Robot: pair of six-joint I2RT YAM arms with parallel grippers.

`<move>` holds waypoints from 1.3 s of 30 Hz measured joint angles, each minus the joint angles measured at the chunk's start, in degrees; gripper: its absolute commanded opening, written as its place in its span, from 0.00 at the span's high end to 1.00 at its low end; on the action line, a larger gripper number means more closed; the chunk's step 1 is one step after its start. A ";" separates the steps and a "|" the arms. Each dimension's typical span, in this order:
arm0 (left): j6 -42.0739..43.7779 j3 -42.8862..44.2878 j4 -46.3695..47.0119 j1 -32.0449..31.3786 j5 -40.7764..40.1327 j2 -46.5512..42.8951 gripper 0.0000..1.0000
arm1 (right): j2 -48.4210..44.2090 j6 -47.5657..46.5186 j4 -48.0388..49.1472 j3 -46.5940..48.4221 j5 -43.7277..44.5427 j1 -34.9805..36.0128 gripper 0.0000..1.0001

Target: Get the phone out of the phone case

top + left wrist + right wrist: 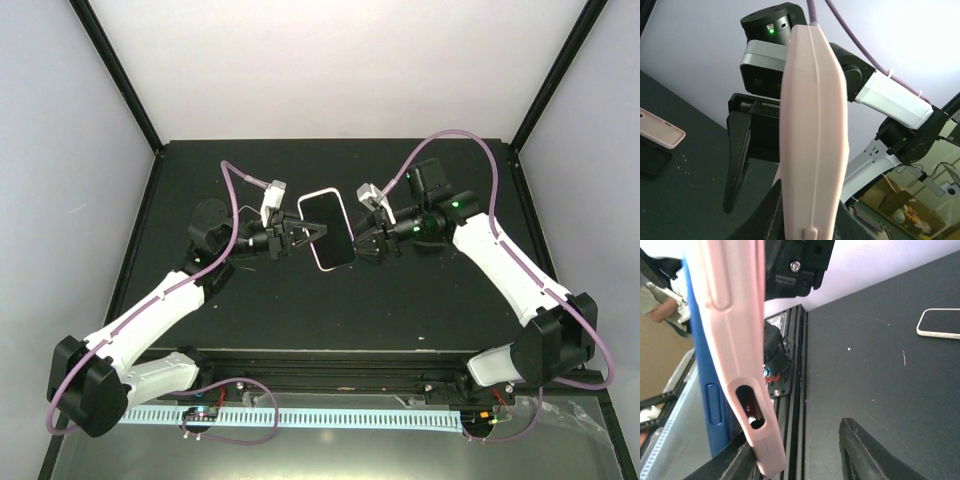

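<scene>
1. Above the middle of the table (420,300), between the two arms, the phone (327,225) is held inside its pink phone case (812,125). The dark screen faces up at the top camera. The long side runs near to far, and the near end leans slightly right.
2. At the left long edge of the case is the left gripper (303,237). In its own wrist view the case stands edge-on between its two dark fingers, and both appear to touch it, so these jaws are clamped on the phone case.
3. At the right long edge is the right gripper (366,240). Its wrist view shows the case lying against one finger. The other of its fingers (875,455) stands well apart, with bare table showing between, so these jaws are spread and not pinching.
4. Alongside the pink wall in the right wrist view runs a blue edge of the phone with a long side button. The case has a slot cut-out near its end. I cannot tell whether the phone has lifted from the case along that edge.
5. On the table, the left wrist view shows a second pink case (660,131) just beside a dark slab (650,156). The right wrist view shows a light-rimmed handset (940,323) lying flat, well apart from the gripper.
</scene>
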 measured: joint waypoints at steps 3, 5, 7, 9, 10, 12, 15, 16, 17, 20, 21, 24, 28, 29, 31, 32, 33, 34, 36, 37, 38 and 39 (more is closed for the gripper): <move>0.92 0.00 1.01 0.00 -0.26 0.00 0.98 | -0.02 3.69 2.58 0.00 -1.40 -0.11 0.55; 1.40 0.00 1.64 -0.02 -0.33 0.02 0.98 | -0.09 6.73 4.79 -0.02 -2.29 -0.13 0.55; 1.99 0.00 2.34 -0.20 -0.28 0.17 0.98 | -0.33 9.90 7.37 -0.24 -3.37 -0.17 0.55; 2.60 0.15 3.21 -0.70 -0.20 0.74 0.98 | -0.63 12.55 9.20 -0.44 -4.24 -0.28 0.55; 2.86 0.26 3.56 -0.98 -0.13 1.07 0.98 | -0.72 13.81 9.97 -0.46 -4.83 -0.37 0.58; 3.37 0.92 3.58 -1.29 0.17 1.75 0.99 | -0.81 15.21 10.99 -0.46 -5.64 -0.50 0.67; 5.68 3.91 0.09 -1.36 1.20 3.41 0.98 | -1.01 16.76 11.89 -0.46 -7.39 -0.79 0.84; 6.93 5.57 -2.43 -1.36 1.38 4.02 0.98 | -1.14 17.35 11.98 -0.46 -8.00 -1.03 0.90; 7.96 6.80 -4.33 -1.36 1.29 4.46 0.97 | -1.38 17.77 12.24 -0.57 -8.41 -1.27 0.94; 9.99 9.51 -9.66 -1.36 0.79 4.92 0.86 | -2.84 19.17 14.40 -2.29 -8.72 -1.62 0.99; 10.40 9.88 -11.15 -1.36 0.50 5.01 0.78 | -3.61 20.13 15.56 -3.67 -8.50 -1.64 0.99; 12.31 11.06 -15.61 -1.84 -2.21 6.23 0.43 | -5.14 22.95 19.10 -7.52 -7.23 -1.86 0.99; 15.19 14.60 -23.96 -2.86 -10.27 10.01 0.27 | -5.49 26.73 21.94 -11.87 -3.76 -1.77 0.99; 15.85 15.19 -25.86 -2.89 -12.79 10.29 0.26 | -5.49 27.74 22.47 -12.83 -2.99 -1.95 0.99; 17.40 15.93 -29.14 -2.89 -18.36 10.10 0.23 | -5.51 29.40 23.43 -15.32 -1.25 -2.34 0.99; 17.99 16.02 -30.40 -2.89 -21.40 9.75 0.23 | -5.60 30.16 23.87 -16.41 -0.44 -2.49 0.99; 18.67 16.02 -31.93 -2.89 -24.74 9.14 0.22 | -5.90 31.08 24.48 -17.94 0.72 -2.67 0.99; 19.10 16.02 -33.66 -2.91 -28.37 8.44 0.22 | -6.27 32.06 25.05 -19.19 1.79 -2.89 0.99; 19.61 15.87 -36.41 -3.08 -35.17 6.95 0.22 | -7.30 33.86 26.16 -21.79 4.46 -3.30 0.99; 19.85 15.39 -37.48 -3.48 -38.77 6.10 0.22 | -7.96 34.95 26.69 -22.99 6.29 -3.43 0.99; 19.96 14.69 -38.05 -4.02 -41.70 5.33 0.23 | -8.57 36.09 27.26 -24.02 8.17 -3.54 0.99; 20.06 13.29 -38.49 -5.27 -45.20 4.26 0.24 | -9.14 37.16 27.80 -24.96 10.08 -3.54 0.99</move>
